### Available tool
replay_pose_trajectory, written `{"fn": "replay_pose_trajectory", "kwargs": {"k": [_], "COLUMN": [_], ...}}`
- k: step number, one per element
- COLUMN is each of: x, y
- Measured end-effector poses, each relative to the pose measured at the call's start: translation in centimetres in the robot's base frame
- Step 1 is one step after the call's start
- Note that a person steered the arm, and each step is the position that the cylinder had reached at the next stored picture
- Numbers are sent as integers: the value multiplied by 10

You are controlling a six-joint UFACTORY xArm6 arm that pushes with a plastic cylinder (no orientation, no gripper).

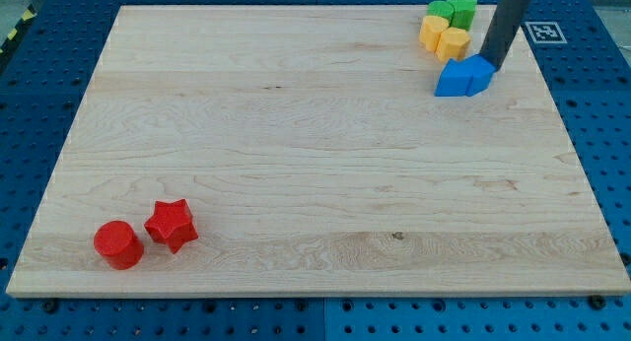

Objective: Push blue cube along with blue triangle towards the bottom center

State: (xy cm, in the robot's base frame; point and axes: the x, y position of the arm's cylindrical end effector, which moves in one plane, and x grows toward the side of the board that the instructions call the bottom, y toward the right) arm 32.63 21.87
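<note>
So there's no pincer on this arm at all, just a straight dark rod, so nothing opens, closes or holds anything. My tip [493,67] is down at the view's top right, right at the upper right edge of the blue blocks, looks like it's touching them or as good as.

The two blue blocks sit pressed together as one clump: the blue triangle [454,79] on the view's left side and the blue cube [480,73] on the right, nearest the rod. Honestly the shapes blur into each other a bit, so which is which is my best read. Both sit near the top right corner of the wooden tabletop [296,154], well apart from the bottom center.

Just above them, toward the view's top, there's a tight little bunch: two yellow blocks [444,35] and two green blocks [454,8], the green ones furthest up by the edge. The lower yellow one is just beside the blue pair.

Way over at the view's bottom left, a red cylinder [118,244] and a red star [172,225] sit side by side, close together.
</note>
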Motion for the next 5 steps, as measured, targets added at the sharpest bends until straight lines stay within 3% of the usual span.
{"fn": "replay_pose_trajectory", "kwargs": {"k": [5], "x": [62], "y": [-94]}}
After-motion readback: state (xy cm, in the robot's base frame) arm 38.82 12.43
